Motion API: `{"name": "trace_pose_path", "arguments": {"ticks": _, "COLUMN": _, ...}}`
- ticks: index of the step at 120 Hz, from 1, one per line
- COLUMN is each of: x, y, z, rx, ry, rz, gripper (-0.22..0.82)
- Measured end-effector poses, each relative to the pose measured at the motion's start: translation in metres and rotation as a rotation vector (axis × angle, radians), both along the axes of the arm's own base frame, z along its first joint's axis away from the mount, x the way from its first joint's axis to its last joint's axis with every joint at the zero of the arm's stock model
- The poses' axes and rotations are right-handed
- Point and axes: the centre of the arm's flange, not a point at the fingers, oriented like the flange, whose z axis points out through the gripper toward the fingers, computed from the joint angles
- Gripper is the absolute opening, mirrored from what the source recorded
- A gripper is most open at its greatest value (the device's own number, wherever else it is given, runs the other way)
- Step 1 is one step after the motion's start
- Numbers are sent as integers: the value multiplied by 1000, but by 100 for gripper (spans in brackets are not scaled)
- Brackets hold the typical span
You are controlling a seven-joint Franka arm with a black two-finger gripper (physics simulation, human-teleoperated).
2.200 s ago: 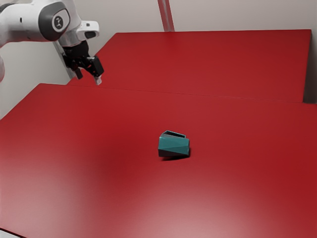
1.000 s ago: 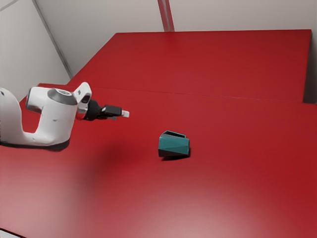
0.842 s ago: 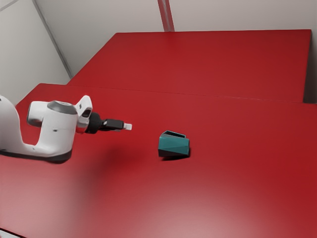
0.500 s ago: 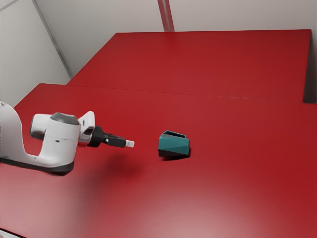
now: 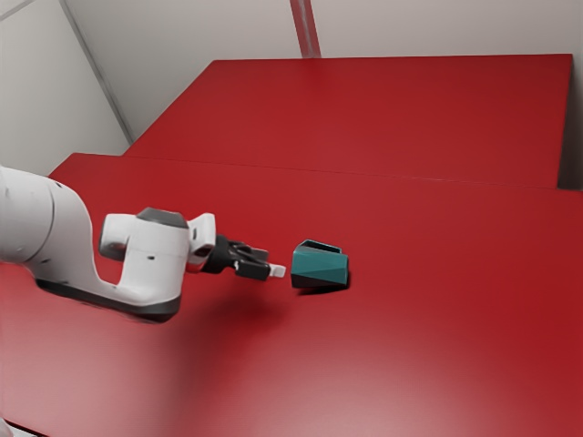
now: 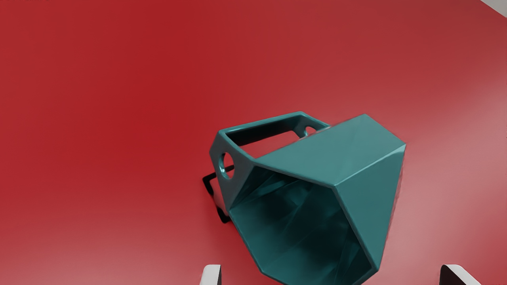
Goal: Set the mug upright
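Counting now: one mug point(image 5: 320, 267), with one handle point(image 6: 242, 170) and two holes point(image 6: 227, 165) through that handle. I have one arm point(image 5: 150, 264), one gripper point(image 5: 276, 266) and two fingertips point(image 6: 211, 276). Two red surfaces: one near point(image 5: 437, 300), one far point(image 5: 383, 118). One red strip point(image 5: 306, 29) on the far wall point(image 5: 437, 25).

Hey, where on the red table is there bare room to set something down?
In the exterior view, the red table has bare surface right of the mug, between the mug and the seam behind it, and in front of the mug. It's crowded left of the mug: the open gripper faces its mouth closely, with the arm behind.
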Motion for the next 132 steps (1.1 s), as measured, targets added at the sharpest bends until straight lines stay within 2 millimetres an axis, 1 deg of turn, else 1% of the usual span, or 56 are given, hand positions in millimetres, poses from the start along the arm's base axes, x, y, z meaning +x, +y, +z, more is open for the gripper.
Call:
{"name": "trace_pose_path", "arguments": {"ticks": 14, "x": -1, "y": -5, "z": -8, "rx": 8, "ry": -7, "rz": -9, "gripper": 60}}
{"name": "trace_pose_path", "arguments": {"ticks": 40, "x": 2, "y": -27, "z": -17, "rx": 23, "ry": -27, "rz": -43, "gripper": 59}}
{"name": "trace_pose_path", "arguments": {"ticks": 52, "x": 14, "y": -37, "z": -20, "rx": 41, "ry": -46, "rz": -62, "gripper": 58}}
{"name": "trace_pose_path", "arguments": {"ticks": 76, "x": 27, "y": -54, "z": -28, "rx": 52, "ry": -68, "rz": -78, "gripper": 56}}
{"name": "trace_pose_path", "arguments": {"ticks": 91, "x": 24, "y": -66, "z": -27, "rx": 34, "ry": -78, "rz": -87, "gripper": 54}}
{"name": "trace_pose_path", "arguments": {"ticks": 108, "x": 14, "y": -77, "z": -29, "rx": 16, "ry": -72, "rz": -92, "gripper": 53}}
{"name": "trace_pose_path", "arguments": {"ticks": 111, "x": 13, "y": -78, "z": -29, "rx": 15, "ry": -73, "rz": -92, "gripper": 51}}
{"name": "trace_pose_path", "arguments": {"ticks": 114, "x": 12, "y": -78, "z": -29, "rx": 13, "ry": -73, "rz": -90, "gripper": 47}}
{"name": "trace_pose_path", "arguments": {"ticks": 126, "x": 13, "y": -78, "z": -25, "rx": 8, "ry": -84, "rz": -81, "gripper": 22}}
{"name": "trace_pose_path", "arguments": {"ticks": 132, "x": 15, "y": -78, "z": -21, "rx": 9, "ry": -94, "rz": -80, "gripper": 12}}
